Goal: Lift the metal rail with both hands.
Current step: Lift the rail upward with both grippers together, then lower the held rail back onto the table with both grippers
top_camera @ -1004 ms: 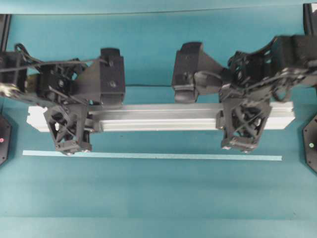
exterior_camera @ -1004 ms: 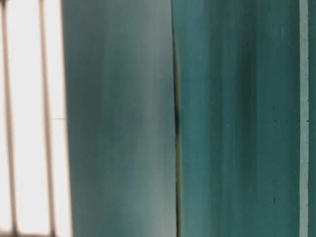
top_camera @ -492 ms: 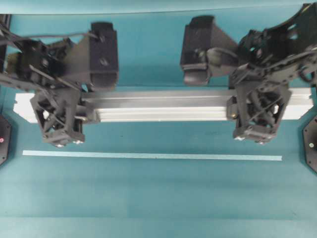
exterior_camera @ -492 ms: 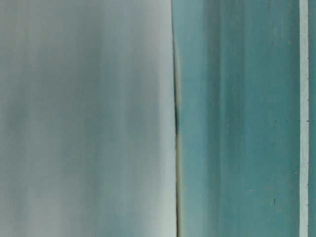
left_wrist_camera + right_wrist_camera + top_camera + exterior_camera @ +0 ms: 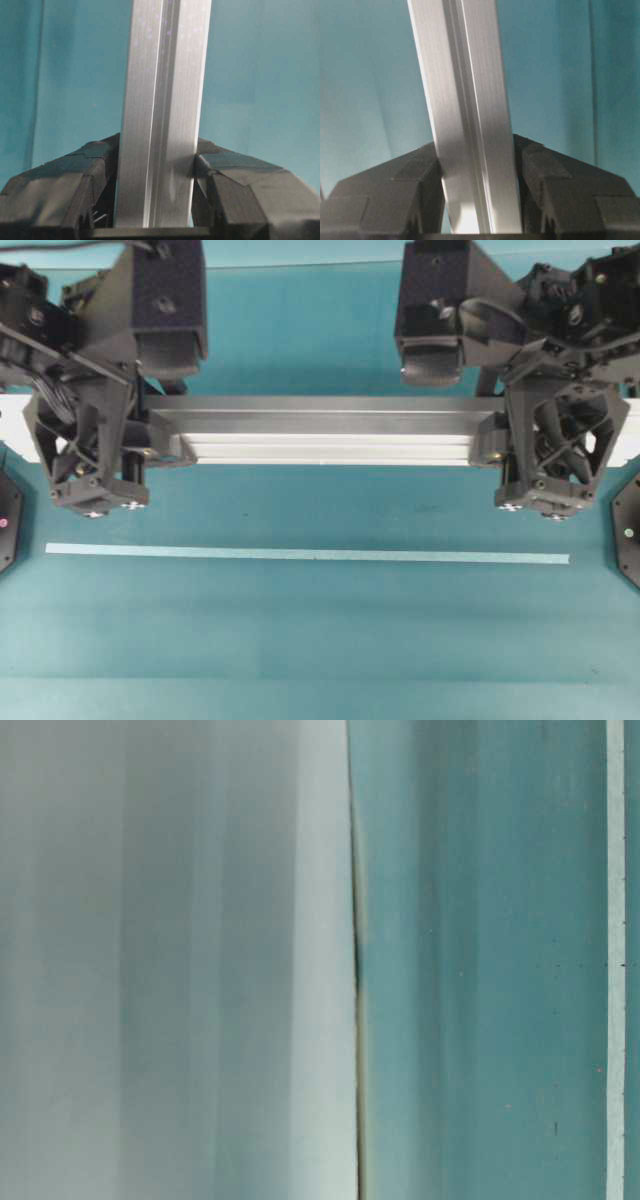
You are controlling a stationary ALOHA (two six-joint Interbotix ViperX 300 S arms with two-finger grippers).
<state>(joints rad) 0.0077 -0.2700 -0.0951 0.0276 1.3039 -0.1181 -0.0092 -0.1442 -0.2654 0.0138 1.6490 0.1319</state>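
**Metal rail, held at both ends**

Item: metal rail (image 5: pixel 320 432), silver, grooved lengthwise, level across the upper part of the overhead view, parallel to a pale tape strip (image 5: pixel 306 555) on the teal bench (image 5: pixel 320 640).
Left gripper (image 5: pixel 155 170): clenched on the rail, pads pressed to both sides.
Right gripper (image 5: pixel 476 165): likewise clamped on the rail near its other end.
Table-level view: blurred.

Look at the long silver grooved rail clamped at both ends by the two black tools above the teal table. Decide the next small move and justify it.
Probably keep raising both ends evenly. The long silver grooved aluminium rail sits level, pinched by the left black lattice-fingered tool and the right black lattice-fingered tool, above the teal table and its thin pale tape strip. Uneven lifting could tilt it.
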